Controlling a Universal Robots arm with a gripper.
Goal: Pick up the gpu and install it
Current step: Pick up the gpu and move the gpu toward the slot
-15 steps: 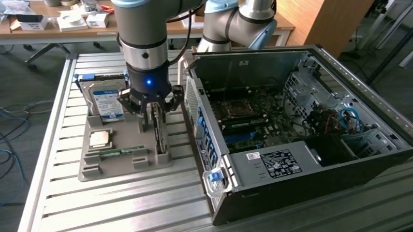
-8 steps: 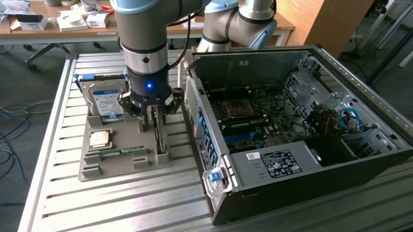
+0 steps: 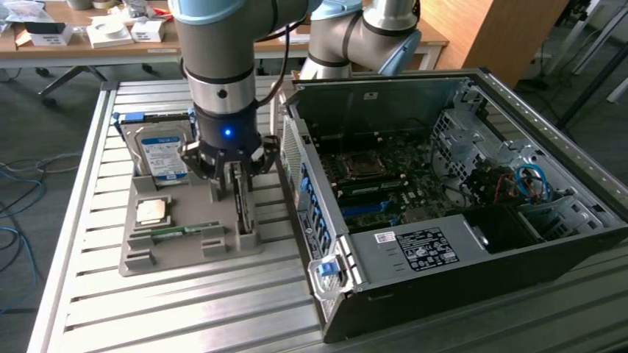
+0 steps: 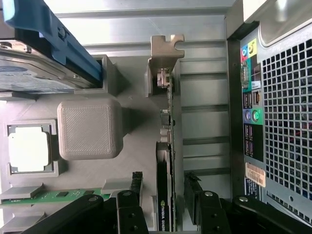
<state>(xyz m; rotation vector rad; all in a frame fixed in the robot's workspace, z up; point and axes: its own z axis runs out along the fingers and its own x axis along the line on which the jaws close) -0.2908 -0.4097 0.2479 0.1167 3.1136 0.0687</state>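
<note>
The gpu (image 4: 168,105) stands on edge in a slot of the grey holder tray (image 3: 176,254), a thin dark card with its pale metal bracket (image 4: 165,48) at the far end. In the exterior view the gpu (image 3: 243,213) rises from the tray's side nearest the computer case. My gripper (image 3: 237,190) hangs straight over it, pointing down. In the wrist view my gripper (image 4: 164,181) is open and its dark fingers (image 4: 137,187) straddle the card's top edge, with a small gap on each side. Nothing is gripped.
The tray also holds a blue-labelled hard drive (image 3: 162,154), a CPU (image 3: 152,212) and a green RAM stick (image 3: 182,231). The open computer case (image 3: 461,243) lies just to the exterior view's right, with its motherboard (image 3: 378,176) exposed. Everything rests on a slatted metal table (image 3: 176,309).
</note>
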